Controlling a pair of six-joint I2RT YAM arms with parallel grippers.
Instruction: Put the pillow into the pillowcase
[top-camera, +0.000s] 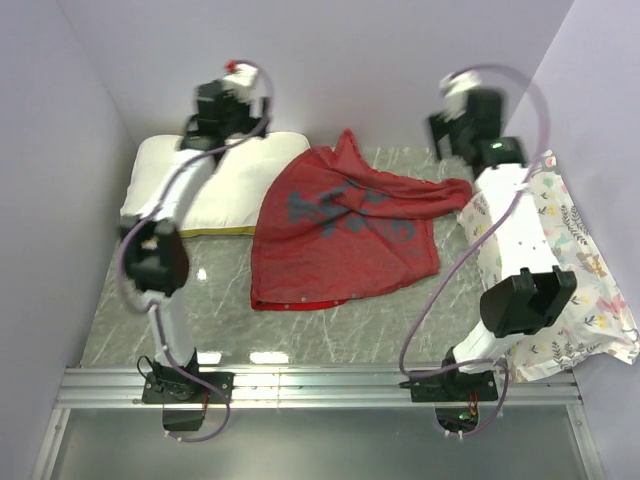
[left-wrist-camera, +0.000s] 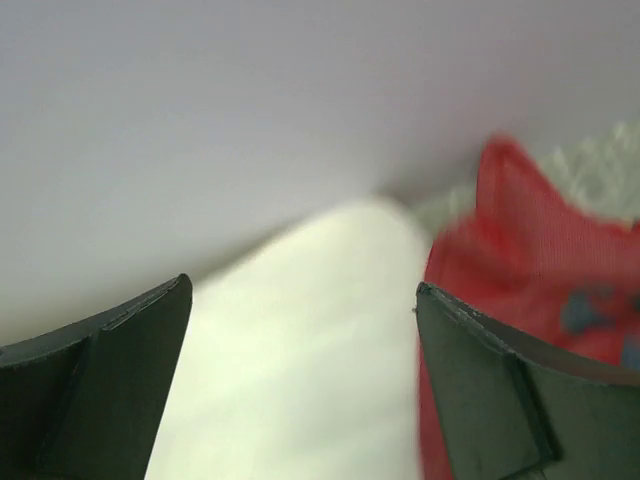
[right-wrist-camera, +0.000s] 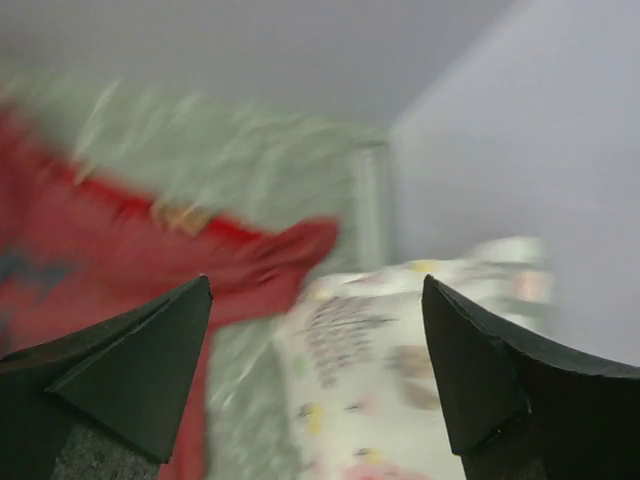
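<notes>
The white pillow (top-camera: 225, 185) lies at the table's back left, a yellow strip along its front edge. The red pillowcase (top-camera: 345, 225) lies crumpled flat in the middle, dull side with grey marks up, one corner lapping the pillow. My left gripper (top-camera: 228, 100) hangs open and empty above the pillow's far edge; the left wrist view shows the pillow (left-wrist-camera: 300, 350) between its fingers and the pillowcase (left-wrist-camera: 530, 270) to the right. My right gripper (top-camera: 462, 112) is open and empty at the back right, above the pillowcase's right tip (right-wrist-camera: 290, 250).
A white floral animal-print pillow (top-camera: 575, 270) lies along the right wall under my right arm, also in the right wrist view (right-wrist-camera: 400, 380). Lilac walls close the back and both sides. A metal rail (top-camera: 320, 385) runs along the front edge.
</notes>
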